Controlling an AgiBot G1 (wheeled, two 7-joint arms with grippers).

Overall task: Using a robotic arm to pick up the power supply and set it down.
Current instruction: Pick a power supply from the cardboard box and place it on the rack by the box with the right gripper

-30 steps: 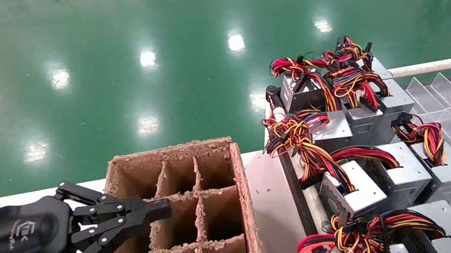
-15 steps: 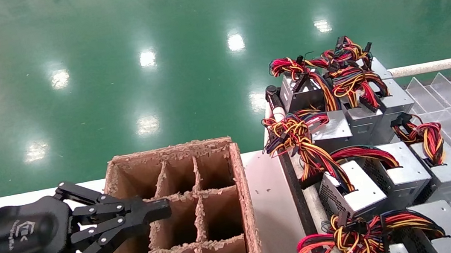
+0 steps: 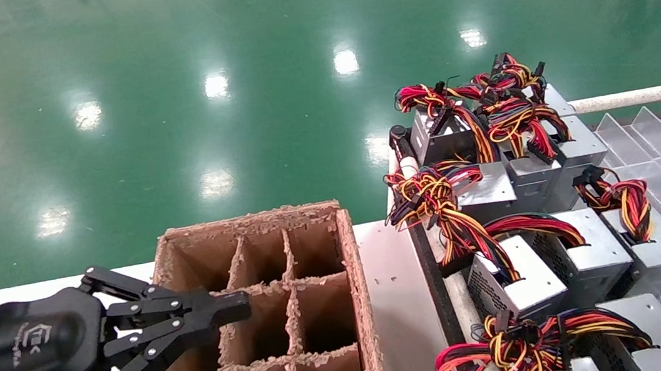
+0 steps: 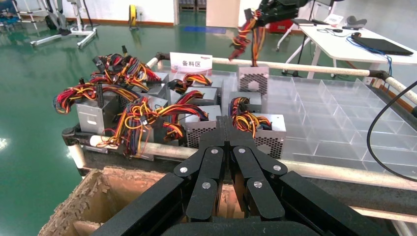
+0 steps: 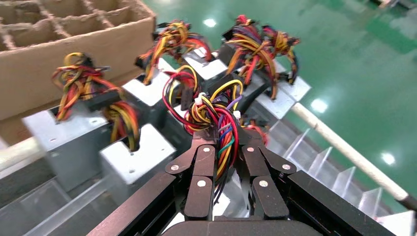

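while left claw (image 3: 229, 308) sits pinched shut, empty, tip over cardboard box (image 3: 271, 319), right claw (image 5: 223, 147) grips wire bunch (image 5: 214, 110) of power supply (image 4: 253, 81). new: that unit just came into sight, hanging under claw, so pick done, set-down next.

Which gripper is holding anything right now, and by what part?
The right gripper holds a power supply by its wire bundle; the left gripper is shut and empty.

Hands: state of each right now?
Left hand: closed, empty, parked over the cardboard divider box.
Right hand: closed on a power supply's wire bundle, the unit lifted.
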